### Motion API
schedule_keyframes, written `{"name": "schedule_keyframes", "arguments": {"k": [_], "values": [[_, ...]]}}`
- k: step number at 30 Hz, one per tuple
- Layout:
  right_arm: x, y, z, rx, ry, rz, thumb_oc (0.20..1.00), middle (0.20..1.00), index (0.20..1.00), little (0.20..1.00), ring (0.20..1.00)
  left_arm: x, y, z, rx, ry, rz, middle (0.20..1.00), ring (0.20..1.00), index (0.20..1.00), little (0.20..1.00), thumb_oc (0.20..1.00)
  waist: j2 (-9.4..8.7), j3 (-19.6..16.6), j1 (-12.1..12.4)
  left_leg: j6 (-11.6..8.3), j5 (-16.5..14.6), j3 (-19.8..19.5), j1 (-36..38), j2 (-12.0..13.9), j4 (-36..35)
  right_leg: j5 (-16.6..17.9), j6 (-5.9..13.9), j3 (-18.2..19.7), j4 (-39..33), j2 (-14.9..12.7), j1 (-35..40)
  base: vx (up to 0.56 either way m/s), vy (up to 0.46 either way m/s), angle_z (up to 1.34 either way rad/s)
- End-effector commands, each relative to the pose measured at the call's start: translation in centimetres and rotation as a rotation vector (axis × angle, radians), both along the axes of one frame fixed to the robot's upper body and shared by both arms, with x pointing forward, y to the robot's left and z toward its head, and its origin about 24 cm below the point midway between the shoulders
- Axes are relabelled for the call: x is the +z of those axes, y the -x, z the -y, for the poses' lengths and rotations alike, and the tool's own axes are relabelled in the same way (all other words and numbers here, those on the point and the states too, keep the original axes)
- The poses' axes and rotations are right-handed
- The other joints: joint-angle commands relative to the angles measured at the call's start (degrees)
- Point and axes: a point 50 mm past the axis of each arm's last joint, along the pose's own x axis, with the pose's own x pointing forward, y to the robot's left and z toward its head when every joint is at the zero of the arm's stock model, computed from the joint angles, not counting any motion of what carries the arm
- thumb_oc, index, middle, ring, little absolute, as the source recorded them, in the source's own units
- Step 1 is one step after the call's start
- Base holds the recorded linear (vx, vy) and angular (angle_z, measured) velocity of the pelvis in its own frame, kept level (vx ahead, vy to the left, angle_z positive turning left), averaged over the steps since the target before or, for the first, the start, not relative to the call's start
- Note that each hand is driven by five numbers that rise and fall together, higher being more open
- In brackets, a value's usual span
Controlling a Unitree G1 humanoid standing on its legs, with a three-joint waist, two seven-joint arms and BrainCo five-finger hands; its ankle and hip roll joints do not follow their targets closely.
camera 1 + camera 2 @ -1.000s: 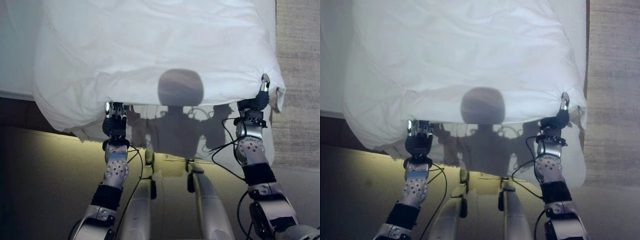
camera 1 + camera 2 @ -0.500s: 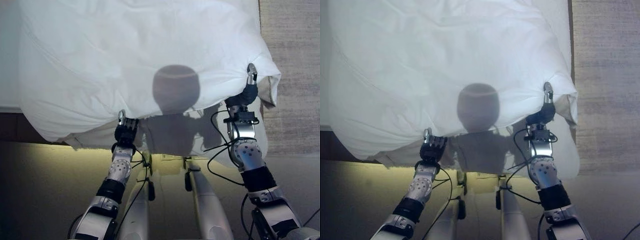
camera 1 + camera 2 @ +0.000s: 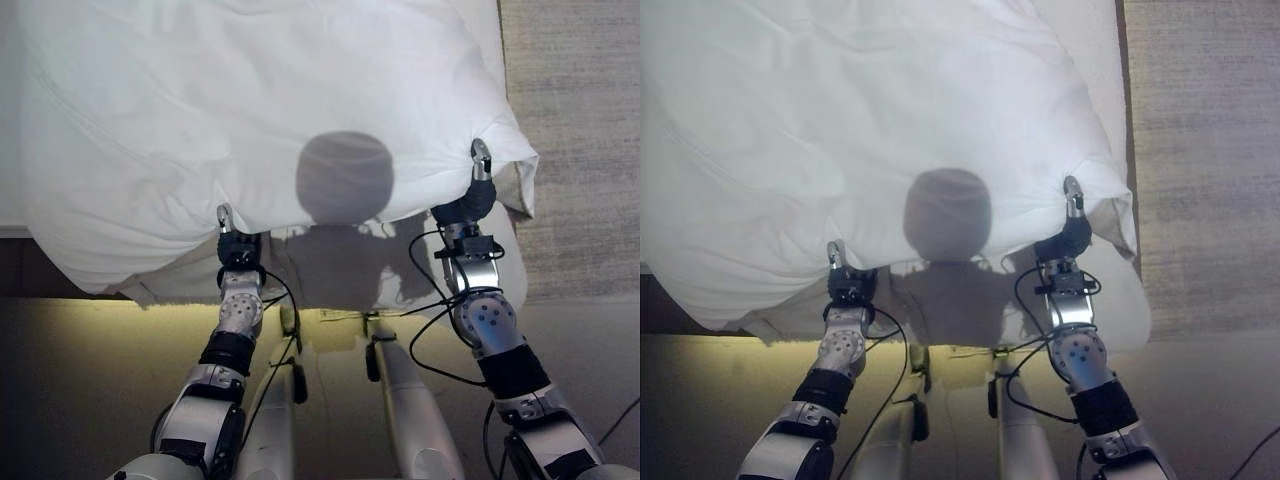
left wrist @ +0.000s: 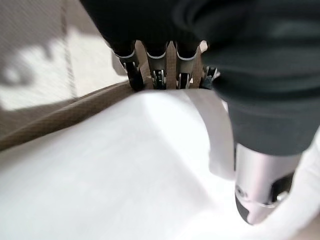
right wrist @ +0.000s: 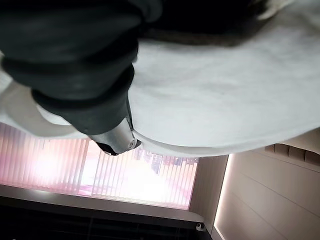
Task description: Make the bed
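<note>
Both hands are at the white duvet's near edge, the left hand [image 3: 238,250] still open and the right hand [image 3: 470,205] pinching a fold, so the spreading step seems underway; next likely calls for pulling it evenly over the bed [image 3: 515,265].

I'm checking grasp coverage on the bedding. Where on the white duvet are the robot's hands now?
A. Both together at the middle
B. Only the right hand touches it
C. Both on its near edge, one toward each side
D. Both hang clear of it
C: the left hand and the right hand are both at the near edge of the white duvet, set wide apart.
</note>
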Motion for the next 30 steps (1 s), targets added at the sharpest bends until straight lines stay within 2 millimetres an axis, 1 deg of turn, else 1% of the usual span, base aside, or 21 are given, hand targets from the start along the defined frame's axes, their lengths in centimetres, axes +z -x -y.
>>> {"name": "schedule_keyframes", "arguments": {"k": [1,2,5,6,7,10,12,13,16,17,18,20,21,23,24,25,26,27,28,29,30], "values": [[2.5,3.2,0.3,-0.008,-0.034,0.26,0.2,0.2,0.2,0.2,0.2,1.8,0.0,-3.7,0.145,-0.089,0.091,1.0,1.0,1.0,1.0,1.0,-1.63,-6.6,-1.4,-0.21,-1.3,0.0,-4.3,0.1,3.5,2.6,2.29,2.7,-1.2,0.2,0.9,0.0,0.0,0.0],[2.4,3.3,0.4,-0.005,-0.032,0.257,0.2,0.2,0.2,0.2,0.2,1.7,0.1,-4.3,0.168,-0.081,0.093,1.0,1.0,1.0,1.0,1.0,-1.66,-6.9,-1.3,-0.21,-1.4,-0.1,-4.4,0.1,3.6,2.6,2.28,2.7,-1.0,0.3,0.8,0.0,0.0,0.0],[2.1,3.3,0.5,-0.01,-0.015,0.246,0.2,0.2,0.2,0.2,0.2,1.7,0.2,-5.1,0.187,-0.108,0.088,1.0,1.0,1.0,1.0,1.0,-1.52,-7.2,-1.2,-0.35,-1.3,-0.2,-4.3,0.1,3.4,2.5,2.31,2.6,-0.9,0.4,0.8,0.0,0.0,0.0],[2.1,3.4,0.4,-0.007,-0.009,0.244,0.2,0.2,0.2,0.2,0.2,1.9,0.2,-5.4,0.192,-0.126,0.086,0.627,0.627,0.627,0.627,0.627,-1.45,-7.3,-1.3,-0.42,-1.3,-0.2,-4.3,0.1,3.2,2.6,2.3,2.6,-1.0,0.4,0.8,0.0,0.0,0.0],[2.0,3.3,0.5,-0.009,-0.006,0.241,0.2,0.2,0.2,0.2,0.2,2.0,0.3,-5.9,0.194,-0.154,0.085,0.2,0.2,0.2,0.2,0.2,-1.34,-7.3,-1.2,-0.47,-1.1,-0.3,-4.2,0.1,3.1,2.6,2.31,2.7,-1.1,0.4,0.9,0.0,0.0,0.0],[1.8,3.3,0.6,-0.012,0.0,0.227,0.2,0.2,0.2,0.2,0.2,1.7,0.5,-6.4,0.178,-0.206,0.08,0.2,0.2,0.2,0.2,0.2,-1.01,-7.3,-1.1,-0.54,-0.9,-0.4,-3.7,0.1,2.5,2.6,2.28,2.8,-1.2,0.7,1.2,0.0,-0.011,0.0],[1.8,3.3,0.6,-0.012,-0.002,0.225,0.2,0.2,0.2,0.2,0.2,1.5,0.7,-6.7,0.18,-0.21,0.078,0.2,0.2,0.2,0.2,0.2,-0.94,-7.2,-1.1,-0.57,-0.6,-0.3,-3.1,0.1,1.9,2.5,2.23,2.9,-1.2,0.8,1.4,0.0,-0.024,0.0],[1.6,3.3,0.6,-0.014,0.003,0.213,0.2,0.2,0.2,0.2,0.2,1.2,1.0,-6.9,0.186,-0.212,0.067,0.2,0.2,0.2,0.2,0.2,-0.51,-7.1,-0.9,-0.66,-0.2,-0.3,-2.6,0.3,1.1,2.3,2.04,2.7,-1.1,1.0,1.7,-0.01,-0.067,-0.01],[1.3,3.3,0.5,-0.016,-0.004,0.186,0.2,0.2,0.2,0.2,0.2,0.8,1.2,-6.8,0.176,-0.23,0.047,0.2,0.2,0.2,0.2,0.2,-0.1,-7.0,-0.8,-0.75,0.4,-0.6,-1.6,0.4,0.2,1.9,1.83,2.8,-0.9,1.4,2.3,-0.01,-0.094,-0.02],[0.6,3.1,0.3,-0.025,-0.028,0.142,0.2,0.2,0.2,0.2,0.2,0.0,1.8,-6.6,0.164,-0.24,0.05,0.2,0.2,0.2,0.2,0.2,0.48,-7.2,-0.6,-1.1,1.8,-0.7,0.3,1.1,-2.2,0.9,1.33,2.4,0.0,2.5,2.7,0.01,-0.098,-0.04],[0.6,3.1,0.3,-0.026,-0.027,0.139,0.2,0.2,0.2,0.2,0.2,0.0,1.9,-6.6,0.164,-0.241,0.048,0.2,0.2,0.2,0.2,0.2,0.4,-7.2,-0.6,-1.15,2.0,-0.7,0.7,1.2,-2.6,0.8,1.28,2.5,0.1,2.5,2.8,0.0,-0.156,-0.07],[-0.2,3.1,0.7,-0.051,-0.042,0.104,0.2,0.2,0.2,0.2,0.2,-0.2,2.4,-6.3,0.148,-0.263,0.083,0.2,0.2,0.2,0.2,0.2,0.47,-7.4,-0.4,-1.68,2.9,-1.0,1.6,2.1,-3.6,-0.5,0.56,2.0,1.1,3.6,3.0,0.0,-0.174,-0.12],[-0.7,3.1,1.1,-0.07,-0.043,0.079,0.2,0.2,0.2,0.2,0.2,-0.3,2.8,-5.7,0.127,-0.274,0.105,0.2,0.2,0.2,0.2,0.2,0.41,-7.4,-0.4,-1.96,3.3,-1.4,2.4,2.5,-4.0,-1.4,0.04,1.8,1.7,4.2,3.7,0.0,-0.231,-0.09],[-1.6,3.1,1.9,-0.121,-0.066,0.026,0.2,0.2,0.2,0.2,0.2,-0.6,3.5,-4.9,0.098,-0.28,0.132,0.2,0.2,0.2,0.2,0.2,-0.07,-6.9,-0.1,-2.69,4.3,-2.3,3.2,2.9,-4.0,-1.8,-0.51,0.9,2.2,5.1,4.5,-0.02,-0.225,0.07],[-2.0,3.2,2.2,-0.135,-0.073,0.004,0.2,0.2,0.2,0.2,0.2,-0.7,3.8,-4.9,0.102,-0.287,0.136,0.2,0.2,0.2,0.2,0.2,-0.34,-6.8,0.0,-3.15,5.0,-2.5,3.6,3.3,-4.3,-2.0,-0.81,0.4,2.2,5.3,5.0,-0.03,-0.197,0.11],[-2.4,3.2,2.7,-0.163,-0.08,-0.016,0.2,0.2,0.2,0.2,0.2,-0.6,4.1,-4.7,0.091,-0.297,0.153,0.2,0.2,0.2,0.2,0.2,-0.87,-6.6,0.4,-3.5,5.4,-3.9,3.7,3.2,-4.2,-2.0,-0.99,0.3,2.3,5.4,5.1,-0.02,-0.178,0.01],[-2.8,3.3,3.2,-0.192,-0.081,-0.044,0.2,0.2,0.2,0.2,0.2,-0.6,4.6,-4.1,0.059,-0.318,0.177,0.2,0.2,0.2,0.2,0.2,-1.64,-6.5,1.3,-3.46,5.1,-7.2,4.2,2.3,-4.2,-2.3,-1.11,0.2,2.3,5.5,5.5,-0.02,-0.117,0.01],[-2.8,3.3,3.2,-0.192,-0.081,-0.044,0.2,0.2,0.2,0.2,0.2,-0.6,4.6,-4.1,0.059,-0.318,0.177,0.2,0.2,0.2,0.2,0.2,-1.62,-6.6,1.3,-3.46,5.1,-7.2,4.2,2.3,-4.2,-2.2,-1.12,0.2,2.3,5.5,5.4,0.0,-0.131,0.03],[-3.8,3.3,3.9,-0.23,-0.078,-0.098,0.2,0.2,0.2,0.2,0.2,-0.9,5.4,-4.3,0.047,-0.341,0.176,0.2,0.2,0.2,0.2,0.2,-2.77,-6.7,2.0,-2.94,3.9,-11.2,5.4,1.9,-5.2,-2.6,-1.13,1.1,2.4,5.8,6.0,0.0,-0.075,0.05],[-3.8,3.3,3.9,-0.23,-0.078,-0.098,0.2,0.2,0.2,0.2,0.2,-0.9,5.5,-4.3,0.047,-0.342,0.175,0.2,0.2,0.2,0.2,0.2,-2.75,-6.8,1.9,-2.97,4.2,-11.3,5.3,1.9,-5.4,-2.4,-1.14,1.0,2.3,5.8,5.9,0.01,-0.1,0.05],[-4.6,3.2,4.3,-0.255,-0.05,-0.143,0.2,0.2,0.2,0.2,0.2,-0.8,6.1,-4.2,0.034,-0.358,0.199,0.2,0.2,0.2,0.2,0.2,-3.28,-6.7,1.9,-2.68,4.3,-11.4,6.0,4.4,-5.9,-3.4,-1.33,1.0,3.6,5.7,5.9,-0.01,-0.016,0.1]]}}
